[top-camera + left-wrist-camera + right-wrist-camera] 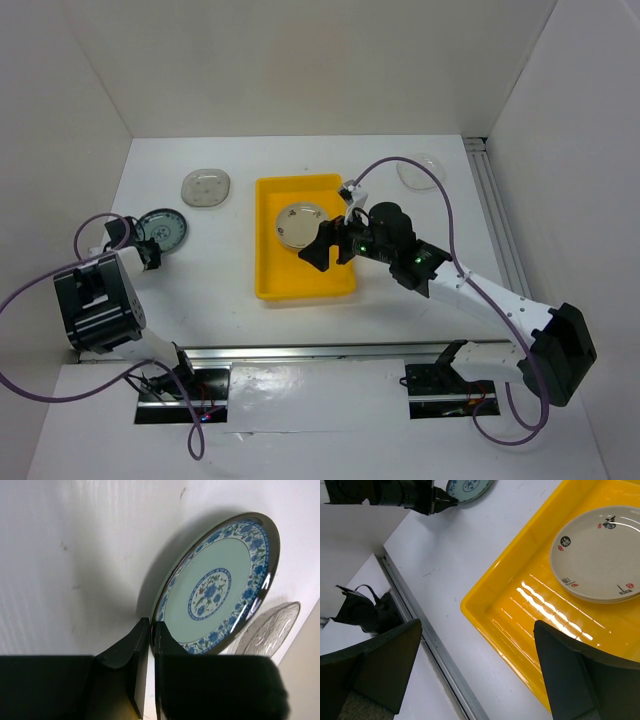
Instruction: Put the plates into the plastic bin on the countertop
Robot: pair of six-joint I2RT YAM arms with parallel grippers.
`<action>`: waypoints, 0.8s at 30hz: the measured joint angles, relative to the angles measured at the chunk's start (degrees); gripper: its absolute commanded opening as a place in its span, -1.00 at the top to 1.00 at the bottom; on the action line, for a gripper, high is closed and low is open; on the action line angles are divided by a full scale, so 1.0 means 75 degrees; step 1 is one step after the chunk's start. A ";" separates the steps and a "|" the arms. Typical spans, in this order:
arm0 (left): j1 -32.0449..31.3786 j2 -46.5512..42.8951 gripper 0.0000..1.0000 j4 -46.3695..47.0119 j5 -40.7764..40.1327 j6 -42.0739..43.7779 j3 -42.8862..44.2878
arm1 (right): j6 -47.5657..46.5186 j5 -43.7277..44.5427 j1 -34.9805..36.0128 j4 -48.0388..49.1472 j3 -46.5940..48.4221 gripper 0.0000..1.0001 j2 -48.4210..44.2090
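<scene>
At the lower left of the top view, your left gripper (150,252) was pinching the near rim of the blue-patterned plate (163,228). In the left wrist view the two fingers (125,650) were pressed together on that rim at the bottom centre, and the plate (215,587) fanned away toward the upper right, throwing a shadow on the white countertop (200,290). Whether the plate had left the surface could not be told. It sat well apart from the yellow plastic bin (262,240), which lay in the middle of the top view. Your right gripper (322,245) hung over the bin's near right part with its jaws spread wide and nothing between them. In the right wrist view its fingers (385,665) framed the bin's near corner (512,547). The cream plate with dark marks (595,552) lay on the bin floor at the upper right, just beyond the jaws, with at least one more plate edge showing beneath it. Farther back, a white-grey plate (206,187) rested on the countertop left of the bin. A clear glass plate (420,172) lay at the far right, well apart from both grippers.
</scene>
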 measured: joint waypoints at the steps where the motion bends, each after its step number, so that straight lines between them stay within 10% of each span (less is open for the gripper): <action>1: 0.0000 -0.0111 1.00 -0.0166 0.0006 -0.0006 0.0012 | -0.0003 0.0032 0.0000 0.0000 0.0000 -1.00 -0.0003; 14: -0.1419 -0.4672 1.00 -0.1376 0.0361 0.1236 -0.0242 | -0.0012 0.0705 -0.0335 -0.0466 0.0000 -1.00 -0.0627; 24: -0.4765 -0.0463 1.00 -0.0434 0.2687 0.3130 0.2218 | 0.0189 0.1043 -0.1740 -0.1122 0.0000 -1.00 -0.1142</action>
